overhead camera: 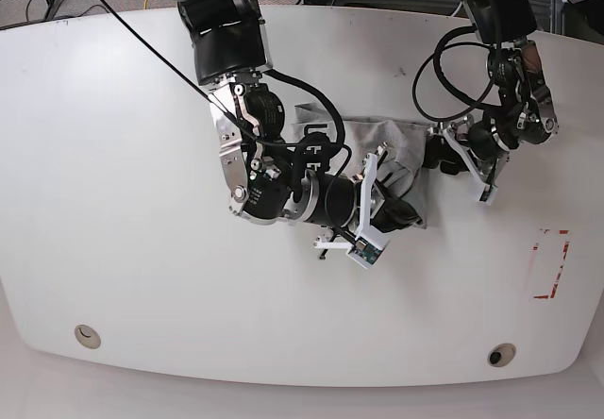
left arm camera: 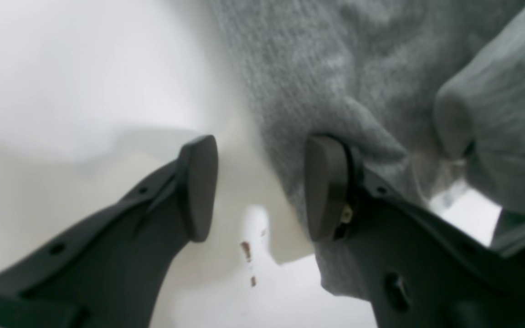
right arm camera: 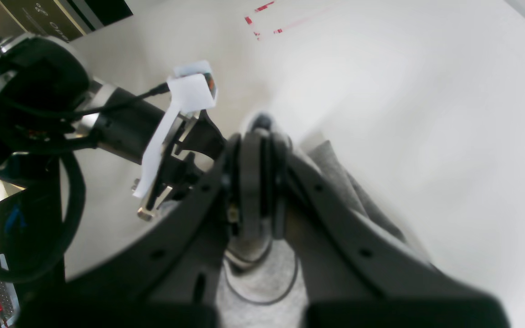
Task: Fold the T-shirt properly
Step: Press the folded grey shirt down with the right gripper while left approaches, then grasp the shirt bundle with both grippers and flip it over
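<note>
The heather-grey T-shirt (overhead camera: 396, 141) lies bunched into a small heap on the white table (overhead camera: 113, 155), between my two arms. In the left wrist view my left gripper (left arm camera: 262, 187) is open at the shirt's edge. One of its pads (left arm camera: 326, 187) presses against the grey cloth (left arm camera: 335, 68), and only bare table and the cloth's edge lie in the gap. In the right wrist view my right gripper (right arm camera: 258, 182) is shut on a fold of the T-shirt (right arm camera: 335, 177), with more cloth beneath it. In the base view it (overhead camera: 404, 209) sits at the heap's near right corner.
Red tape marks (overhead camera: 550, 263) lie on the table to the right of the shirt and also show as tape marks (right arm camera: 262, 20) in the right wrist view. My left arm's wrist with its white camera mount (right arm camera: 189, 91) is close beside the right gripper. Two round holes (overhead camera: 87, 335) are near the front edge.
</note>
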Robot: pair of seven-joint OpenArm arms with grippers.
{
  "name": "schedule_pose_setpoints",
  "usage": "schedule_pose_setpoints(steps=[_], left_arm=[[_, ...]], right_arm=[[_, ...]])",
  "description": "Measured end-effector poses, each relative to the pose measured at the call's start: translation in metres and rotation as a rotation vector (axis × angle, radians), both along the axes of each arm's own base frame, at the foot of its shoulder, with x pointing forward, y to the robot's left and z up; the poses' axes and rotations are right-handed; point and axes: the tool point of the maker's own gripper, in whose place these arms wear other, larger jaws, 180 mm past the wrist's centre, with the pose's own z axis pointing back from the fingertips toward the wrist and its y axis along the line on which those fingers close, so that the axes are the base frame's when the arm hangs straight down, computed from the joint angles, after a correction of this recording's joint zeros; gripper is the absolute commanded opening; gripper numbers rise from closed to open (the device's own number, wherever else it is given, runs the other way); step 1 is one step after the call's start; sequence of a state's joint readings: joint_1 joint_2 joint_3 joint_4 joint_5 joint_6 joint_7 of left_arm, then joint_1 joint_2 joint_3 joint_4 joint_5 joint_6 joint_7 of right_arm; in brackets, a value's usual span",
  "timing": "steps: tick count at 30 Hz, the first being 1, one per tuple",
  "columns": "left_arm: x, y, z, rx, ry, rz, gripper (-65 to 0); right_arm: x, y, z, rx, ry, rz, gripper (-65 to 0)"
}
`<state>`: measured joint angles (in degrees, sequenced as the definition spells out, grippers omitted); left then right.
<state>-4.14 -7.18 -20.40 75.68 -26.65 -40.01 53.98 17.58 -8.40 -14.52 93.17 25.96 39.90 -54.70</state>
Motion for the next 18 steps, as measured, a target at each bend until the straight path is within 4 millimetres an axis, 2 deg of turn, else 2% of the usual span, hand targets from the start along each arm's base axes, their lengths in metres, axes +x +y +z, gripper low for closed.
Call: schedule_pose_setpoints(steps=[9, 14, 18], left_arm=[[-0.001, -0.017, -0.002, 0.005, 0.003, -0.064, -35.7], [-0.001, -0.020, -0.002, 0.001, 0.003, -0.072, -35.7], [-0.004, -0.021, -0.003, -0.004, 0.002, -0.070, -35.7]], right_arm=[[-0.010, 0.014, 0.001, -0.016, -0.016, 0.052, -65.0], [0.001, 0.018, 0.012, 0.022, -0.044, 0.049, -65.0], [0.010, 0.020, 0.007, 0.024, -0.026, 0.048, -65.0]])
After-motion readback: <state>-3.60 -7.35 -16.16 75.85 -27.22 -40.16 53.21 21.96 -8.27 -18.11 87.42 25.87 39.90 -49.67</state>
